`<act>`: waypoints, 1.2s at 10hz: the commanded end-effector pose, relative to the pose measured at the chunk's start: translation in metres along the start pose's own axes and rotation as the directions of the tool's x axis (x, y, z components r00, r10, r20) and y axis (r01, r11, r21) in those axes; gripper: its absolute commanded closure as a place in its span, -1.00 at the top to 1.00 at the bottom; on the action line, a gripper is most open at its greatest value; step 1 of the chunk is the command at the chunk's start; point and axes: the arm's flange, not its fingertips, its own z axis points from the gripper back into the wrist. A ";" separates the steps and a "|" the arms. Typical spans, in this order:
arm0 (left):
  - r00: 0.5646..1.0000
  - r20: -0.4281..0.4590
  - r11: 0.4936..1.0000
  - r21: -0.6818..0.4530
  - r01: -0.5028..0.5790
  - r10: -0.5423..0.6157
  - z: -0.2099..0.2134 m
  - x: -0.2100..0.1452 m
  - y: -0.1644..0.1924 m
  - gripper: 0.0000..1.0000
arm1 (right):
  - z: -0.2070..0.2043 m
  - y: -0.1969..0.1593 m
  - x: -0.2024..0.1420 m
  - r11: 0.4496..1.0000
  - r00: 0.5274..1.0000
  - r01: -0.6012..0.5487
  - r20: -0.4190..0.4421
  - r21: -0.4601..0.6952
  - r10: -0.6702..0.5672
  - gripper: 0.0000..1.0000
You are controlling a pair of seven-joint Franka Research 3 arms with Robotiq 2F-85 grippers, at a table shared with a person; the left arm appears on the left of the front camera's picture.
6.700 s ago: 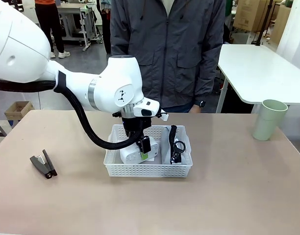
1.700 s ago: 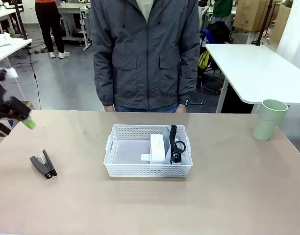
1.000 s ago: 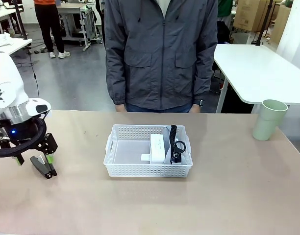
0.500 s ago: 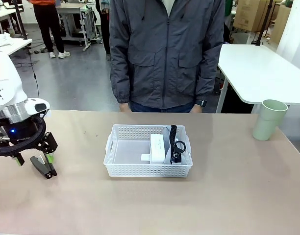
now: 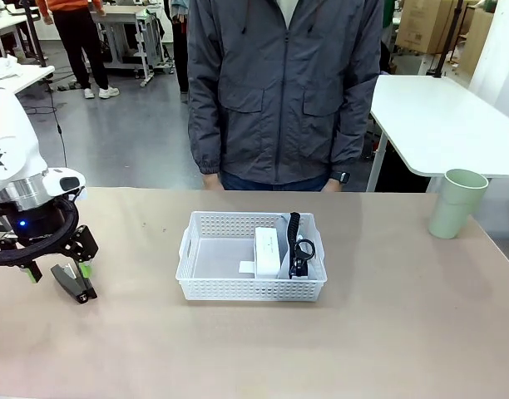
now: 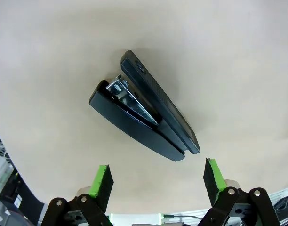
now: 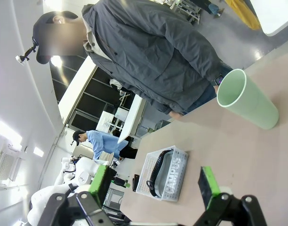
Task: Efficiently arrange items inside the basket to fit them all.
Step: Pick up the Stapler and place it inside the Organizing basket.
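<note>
The left arm comes in at the left edge of the front view, its wrist bent down so that the left gripper (image 5: pixel 61 270) points at the table (image 5: pixel 387 332). Its jaws are spread wide, one green pad on each side of the black stapler (image 5: pixel 75 283), which lies at the lower left of the frame, well apart from the basket (image 5: pixel 251 288).

The left wrist view looks straight down on it. The stapler (image 6: pixel 148 122) lies on a slant across the middle of the frame, its mouth slightly open toward the upper left and its hinge end toward the lower right. The left gripper (image 6: pixel 157 178) is open around that hinge end, and both pads are clear of the stapler.

In the front view the white basket sits in the middle of the table before the person (image 5: pixel 284 91) in a dark jacket. The small white box (image 5: pixel 269 251) stands on edge in its right half, just beside the pouch (image 5: pixel 298 259) with its black strap against the right wall. The pale green cup (image 5: pixel 457 203) stands upright at the far right of the table.

The right wrist view, rolled to one side, shows the right gripper (image 7: pixel 156 183) with its jaws wide apart and nothing between them. Here the cup (image 7: pixel 247 99) is at the upper right, and the basket (image 7: pixel 146 172) is lower centre.
</note>
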 end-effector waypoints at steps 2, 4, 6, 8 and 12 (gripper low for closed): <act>1.000 0.003 1.000 0.011 0.002 -0.002 -0.001 -0.001 0.001 1.00 | 0.000 0.001 0.000 1.000 1.000 -0.007 0.009 0.014 0.007 1.00; 1.000 0.003 1.000 0.011 0.002 -0.002 -0.001 -0.001 0.001 1.00 | 0.000 0.001 0.000 1.000 1.000 -0.007 0.009 0.014 0.007 1.00; 0.979 0.003 0.979 0.027 0.202 -0.202 -0.001 -0.007 -0.002 1.00 | 0.000 0.001 0.000 1.000 1.000 -0.007 0.009 0.014 0.007 1.00; 0.982 0.004 0.982 0.001 0.191 -0.191 0.000 -0.004 0.003 1.00 | 0.000 0.001 0.000 1.000 1.000 -0.007 0.009 0.014 0.007 1.00; 0.952 0.110 0.915 -0.326 -0.237 0.286 0.013 -0.001 0.013 1.00 | 0.000 0.001 0.000 1.000 1.000 -0.007 0.009 0.014 0.007 1.00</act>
